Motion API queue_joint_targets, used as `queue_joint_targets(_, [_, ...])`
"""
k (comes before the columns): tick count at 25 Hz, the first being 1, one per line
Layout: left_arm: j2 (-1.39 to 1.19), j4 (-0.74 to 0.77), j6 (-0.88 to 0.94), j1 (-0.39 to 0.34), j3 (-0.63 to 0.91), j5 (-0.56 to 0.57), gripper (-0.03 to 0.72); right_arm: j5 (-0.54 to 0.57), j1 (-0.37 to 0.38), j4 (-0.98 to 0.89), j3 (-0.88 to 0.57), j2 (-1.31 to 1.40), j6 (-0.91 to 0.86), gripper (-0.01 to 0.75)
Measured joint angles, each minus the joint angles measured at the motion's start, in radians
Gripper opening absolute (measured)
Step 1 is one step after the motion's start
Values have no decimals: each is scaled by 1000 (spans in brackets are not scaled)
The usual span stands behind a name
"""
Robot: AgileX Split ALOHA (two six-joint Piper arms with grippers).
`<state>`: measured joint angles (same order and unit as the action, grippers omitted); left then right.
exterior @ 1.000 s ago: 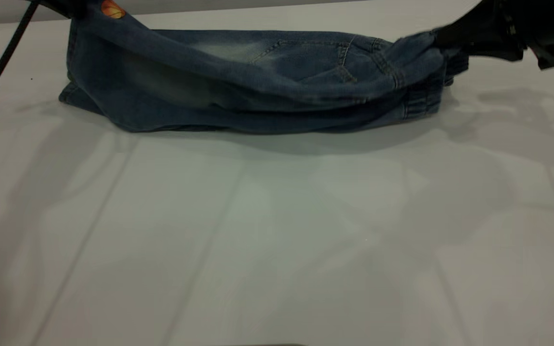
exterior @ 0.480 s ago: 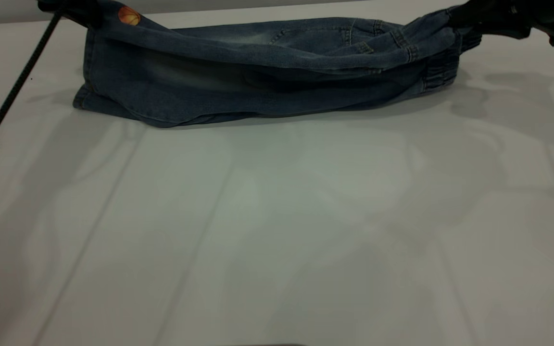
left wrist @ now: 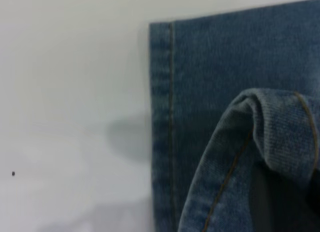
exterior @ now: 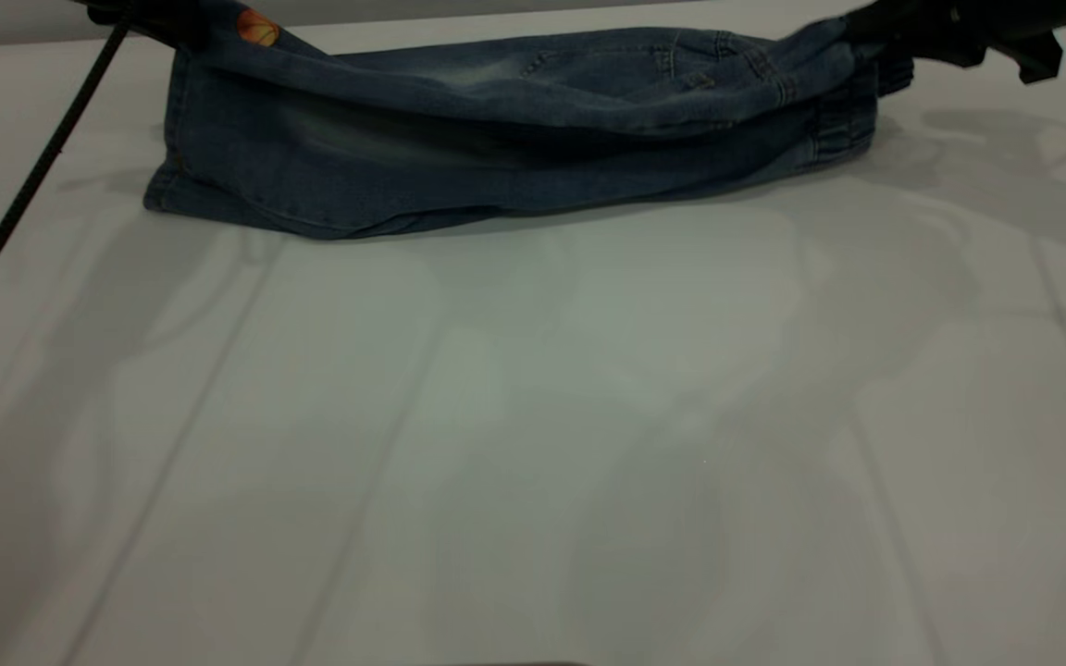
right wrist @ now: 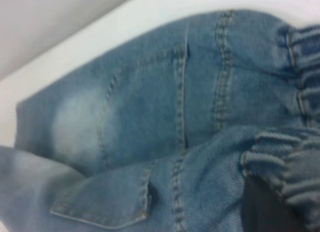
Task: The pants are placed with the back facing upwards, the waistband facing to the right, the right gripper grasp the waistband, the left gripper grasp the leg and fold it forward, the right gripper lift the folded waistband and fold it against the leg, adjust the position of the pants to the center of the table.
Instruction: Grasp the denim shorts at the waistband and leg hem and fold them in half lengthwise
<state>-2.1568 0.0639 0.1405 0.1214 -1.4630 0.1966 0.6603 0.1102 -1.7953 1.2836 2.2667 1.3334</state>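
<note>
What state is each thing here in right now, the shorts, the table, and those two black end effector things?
pants: half-folded, upper layer lifted, lower layer on the table
waistband: one edge raised at the right end
leg: hem lifted at the left end
left end effector: shut on the leg
right end effector: shut on the waistband
table: bearing the pants near its far edge

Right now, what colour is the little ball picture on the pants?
Orange ball print, clearest in the exterior view.

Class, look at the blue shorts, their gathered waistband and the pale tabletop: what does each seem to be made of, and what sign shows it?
The blue faded shorts: apparently denim, matte twill weave with tan topstitching and bleached patches. The gathered blue waistband: the same denim, probably over elastic, judging by its tight ridged pleats. The pale grey tabletop: smooth, hard, slightly glossy, casting soft reflections; possibly laminate or painted board, which I cannot tell.
</note>
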Motion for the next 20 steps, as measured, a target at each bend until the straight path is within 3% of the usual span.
queue_joint_targets(7, [0, 0, 2, 0, 0, -50, 51, -65, 0, 0, 66, 6, -54, 46])
queue_joint_targets(13, [0, 0, 3, 0, 0, -54, 50, -33, 0, 0, 68, 6, -79, 93])
queue_joint_targets(16, [0, 0, 3, 0, 0, -54, 48, 1, 0, 0, 71, 6, -85, 182])
queue_joint_targets(20, [0, 0, 3, 0, 0, -55, 48, 41, 1, 1, 109, 6, -96, 395])
